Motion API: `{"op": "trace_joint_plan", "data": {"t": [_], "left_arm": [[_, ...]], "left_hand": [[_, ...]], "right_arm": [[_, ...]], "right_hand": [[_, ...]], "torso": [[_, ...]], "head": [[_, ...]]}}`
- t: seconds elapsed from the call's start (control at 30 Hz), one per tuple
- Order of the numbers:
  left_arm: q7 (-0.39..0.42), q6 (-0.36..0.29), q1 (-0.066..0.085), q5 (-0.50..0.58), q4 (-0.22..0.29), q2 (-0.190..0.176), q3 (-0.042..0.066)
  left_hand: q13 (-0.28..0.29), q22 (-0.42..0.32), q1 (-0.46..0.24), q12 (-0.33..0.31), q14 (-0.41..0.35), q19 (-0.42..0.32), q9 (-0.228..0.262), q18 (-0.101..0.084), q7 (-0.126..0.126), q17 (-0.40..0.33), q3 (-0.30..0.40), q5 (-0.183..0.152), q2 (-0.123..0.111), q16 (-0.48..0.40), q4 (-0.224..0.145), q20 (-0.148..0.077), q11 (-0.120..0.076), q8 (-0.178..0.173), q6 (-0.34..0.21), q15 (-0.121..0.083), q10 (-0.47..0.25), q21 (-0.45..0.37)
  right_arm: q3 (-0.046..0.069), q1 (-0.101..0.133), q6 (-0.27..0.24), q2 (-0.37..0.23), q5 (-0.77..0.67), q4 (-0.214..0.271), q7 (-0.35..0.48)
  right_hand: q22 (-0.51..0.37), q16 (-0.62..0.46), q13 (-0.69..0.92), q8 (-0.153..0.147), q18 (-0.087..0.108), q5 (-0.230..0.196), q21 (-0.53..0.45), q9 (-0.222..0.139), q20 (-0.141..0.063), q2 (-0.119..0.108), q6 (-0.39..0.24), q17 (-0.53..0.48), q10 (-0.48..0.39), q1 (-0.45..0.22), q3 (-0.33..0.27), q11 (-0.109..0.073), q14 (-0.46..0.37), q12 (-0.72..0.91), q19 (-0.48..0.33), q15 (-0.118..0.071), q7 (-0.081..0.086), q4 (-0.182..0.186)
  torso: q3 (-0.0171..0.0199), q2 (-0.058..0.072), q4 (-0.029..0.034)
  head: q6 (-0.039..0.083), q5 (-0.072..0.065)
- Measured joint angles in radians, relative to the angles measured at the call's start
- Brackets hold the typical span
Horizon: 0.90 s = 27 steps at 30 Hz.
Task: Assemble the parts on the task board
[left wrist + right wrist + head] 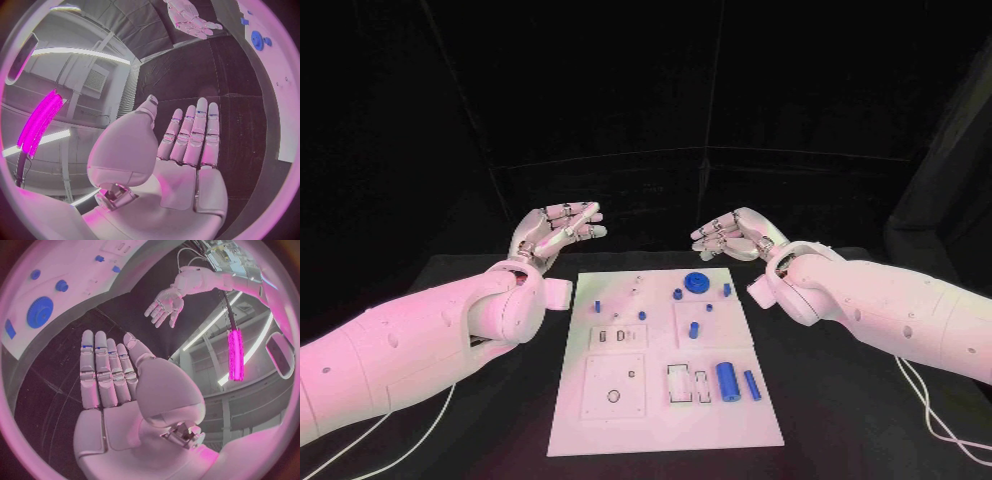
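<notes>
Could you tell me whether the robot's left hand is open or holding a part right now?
Open. The left hand shows a bare palm with straight, extended fingers and nothing in it; it sits off the task board.

Pink-tinted light, dark surroundings, fisheye-bent wrist views

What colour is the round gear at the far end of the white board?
Blue. The gear shows best in the right wrist view.

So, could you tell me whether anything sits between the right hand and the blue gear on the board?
Nothing visible does: the right hand hovers open beyond the board's far edge, and the gear lies uncovered just inside it.
</notes>
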Motion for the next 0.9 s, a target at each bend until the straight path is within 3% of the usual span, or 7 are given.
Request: {"op": "trace_joint_plan", "data": {"t": [0.17, 0.23, 0.4, 0.53, 0.7, 0.83, 0.9], "left_arm": [[-0.007, 0.026, 0.000, -0.011, 0.046, -0.025, 0.000], [-0.010, 0.037, 0.000, -0.013, 0.062, -0.031, 0.000], [-0.020, 0.065, -0.003, -0.014, 0.114, -0.050, 0.000], [-0.026, 0.080, -0.004, -0.014, 0.143, -0.064, -0.001], [-0.031, 0.094, -0.005, -0.014, 0.167, -0.072, -0.001], [-0.034, 0.102, -0.005, -0.014, 0.174, -0.072, -0.001], [-0.036, 0.105, -0.005, -0.014, 0.177, -0.074, -0.001]], "left_hand": [[0.000, -0.010, 0.018, 0.000, 0.066, 0.064, -0.006, 0.000, 0.006, 0.014, -0.010, 0.000, 0.008, 0.004, -0.040, -0.022, -0.019, 0.004, 0.052, -0.023, 0.065, 0.005], [-0.002, -0.014, 0.024, 0.000, 0.079, 0.079, -0.009, 0.000, -0.001, 0.019, -0.013, 0.000, 0.015, 0.005, -0.051, -0.028, -0.025, 0.004, 0.059, -0.030, 0.077, 0.005], [-0.003, -0.018, 0.024, -0.008, 0.079, 0.081, -0.011, 0.000, 0.003, 0.019, -0.016, 0.000, 0.015, 0.005, -0.058, -0.030, -0.026, 0.004, 0.062, -0.030, 0.078, 0.005], [-0.004, -0.022, 0.024, -0.017, 0.098, 0.098, -0.013, 0.000, 0.005, 0.024, -0.021, 0.000, 0.015, 0.001, -0.064, -0.031, -0.024, -0.004, 0.064, -0.030, 0.080, 0.005], [-0.005, -0.024, 0.028, -0.023, 0.115, 0.112, -0.014, 0.000, 0.006, 0.031, -0.023, 0.000, 0.019, 0.001, -0.072, -0.036, -0.023, -0.008, 0.066, -0.034, 0.082, 0.005], [-0.005, -0.024, 0.028, -0.023, 0.115, 0.111, -0.014, 0.000, 0.006, 0.032, -0.023, 0.000, 0.019, 0.001, -0.072, -0.036, -0.023, -0.008, 0.066, -0.034, 0.082, 0.005], [-0.005, -0.024, 0.028, -0.023, 0.115, 0.111, -0.014, 0.000, 0.006, 0.032, -0.023, 0.000, 0.019, 0.001, -0.072, -0.036, -0.023, -0.008, 0.066, -0.034, 0.082, 0.005]], "right_arm": [[0.000, 0.019, 0.026, 0.016, -0.219, -0.001, -0.074], [0.003, 0.023, 0.037, 0.022, -0.302, 0.001, -0.106], [0.006, 0.028, 0.067, 0.037, -0.526, 0.014, -0.198], [0.007, 0.032, 0.089, 0.048, -0.660, 0.022, -0.257], [0.007, 0.037, 0.112, 0.056, -0.773, 0.029, -0.309], [0.008, 0.038, 0.130, 0.061, -0.820, 0.029, -0.330], [0.008, 0.038, 0.141, 0.063, -0.840, 0.029, -0.339]], "right_hand": [[0.034, 0.047, 0.000, 0.000, 0.000, -0.011, 0.077, -0.001, -0.051, -0.009, 0.034, 0.037, 0.065, 0.007, 0.008, -0.030, 0.133, -0.004, 0.114, -0.043, -0.023, -0.023], [0.057, 0.088, 0.000, -0.005, 0.000, -0.017, 0.126, -0.003, -0.074, -0.027, 0.044, 0.064, 0.078, 0.004, 0.008, -0.042, 0.198, -0.014, 0.173, -0.062, -0.027, -0.023], [0.116, 0.273, -0.001, -0.027, 0.000, -0.017, 0.231, -0.004, -0.106, -0.043, 0.055, 0.171, 0.090, -0.011, 0.022, -0.054, 0.214, -0.049, 0.244, -0.075, -0.037, -0.027], [0.179, 0.432, -0.002, -0.039, 0.000, -0.020, 0.326, -0.004, -0.107, -0.068, 0.055, 0.267, 0.090, -0.036, 0.045, -0.053, 0.214, -0.067, 0.260, -0.075, -0.037, -0.023], [0.438, 0.674, -0.004, -0.039, -0.032, -0.027, 0.566, -0.005, -0.102, -0.084, 0.048, 0.485, 0.043, -0.053, 0.066, -0.043, 0.214, -0.067, 0.290, -0.075, -0.040, -0.023], [0.573, 0.808, -0.004, -0.039, -0.032, -0.029, 0.694, -0.005, -0.095, -0.095, 0.041, 0.618, 0.026, -0.064, 0.087, -0.039, 0.214, -0.067, 0.283, -0.075, -0.037, -0.018], [0.627, 0.858, -0.004, -0.039, -0.048, -0.029, 0.743, -0.005, -0.093, -0.101, 0.035, 0.671, 0.014, -0.069, 0.092, -0.039, 0.214, -0.067, 0.281, -0.075, -0.036, -0.020]], "torso": [[-0.0033, 0.021, 0.0063], [-0.0041, 0.030, 0.0100], [-0.0065, 0.050, 0.0192], [-0.0078, 0.065, 0.0253], [-0.0090, 0.081, 0.0297], [-0.0102, 0.089, 0.0307], [-0.0105, 0.093, 0.0310]], "head": [[0.006, -0.006], [0.009, -0.009], [0.015, -0.015], [0.019, -0.019], [0.024, -0.024], [0.025, -0.028], [0.027, -0.029]]}}
